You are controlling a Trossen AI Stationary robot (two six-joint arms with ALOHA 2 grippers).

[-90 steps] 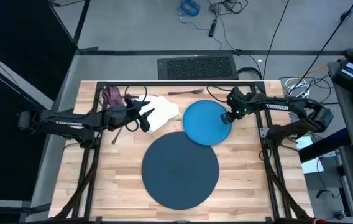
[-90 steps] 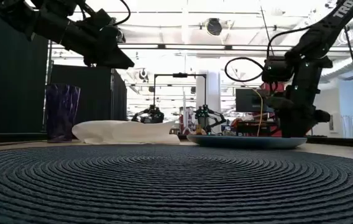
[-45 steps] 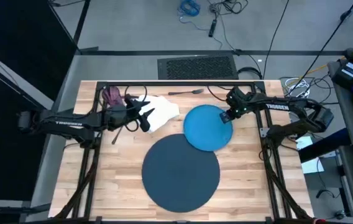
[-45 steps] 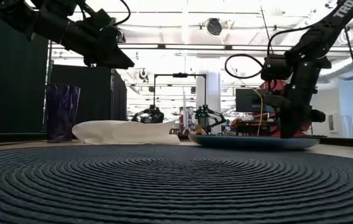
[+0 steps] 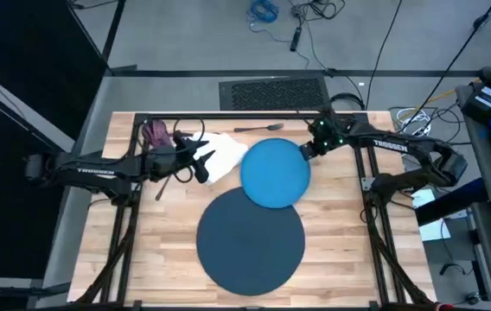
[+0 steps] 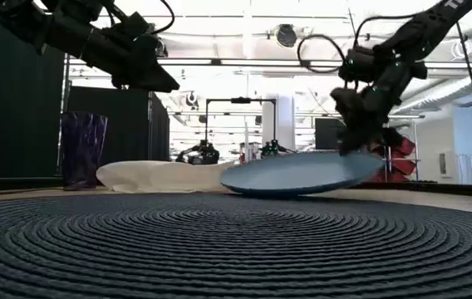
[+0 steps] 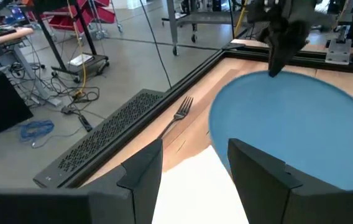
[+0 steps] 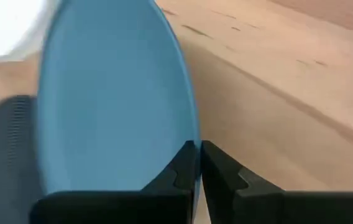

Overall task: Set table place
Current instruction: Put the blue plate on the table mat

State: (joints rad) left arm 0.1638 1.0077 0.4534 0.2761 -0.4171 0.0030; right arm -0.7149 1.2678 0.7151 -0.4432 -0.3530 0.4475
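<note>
The right gripper [image 5: 304, 149] is clamped on the far right rim of the bright blue plate [image 5: 275, 173], its fingers [image 8: 189, 165] nearly closed with only the rim between them. The low view shows the plate tilted: the gripped edge is raised and the opposite edge is low, near the napkin. From above, the plate lies right of the white napkin [image 5: 225, 156], and its near edge overlaps the far edge of the dark blue mat [image 5: 251, 238].

The mat lies flat in the near centre of the table [image 5: 341, 226], with nothing resting on it apart from that overlap.

The left gripper [image 5: 204, 162] hangs above the napkin on the left side of the table, holding nothing. Its jaws stand apart, with the napkin visible between the fingers [image 7: 144, 169] in the left wrist view.

The purple cup [image 5: 155, 132] stands upright at the far left corner, just beyond the left arm. The fork [image 5: 258, 127] lies along the far edge of the table, beyond the plate and apart from it. A thin metal utensil [image 5: 165, 184] lies just near of the left arm; I cannot tell whether it is the knife or the spoon.
</note>
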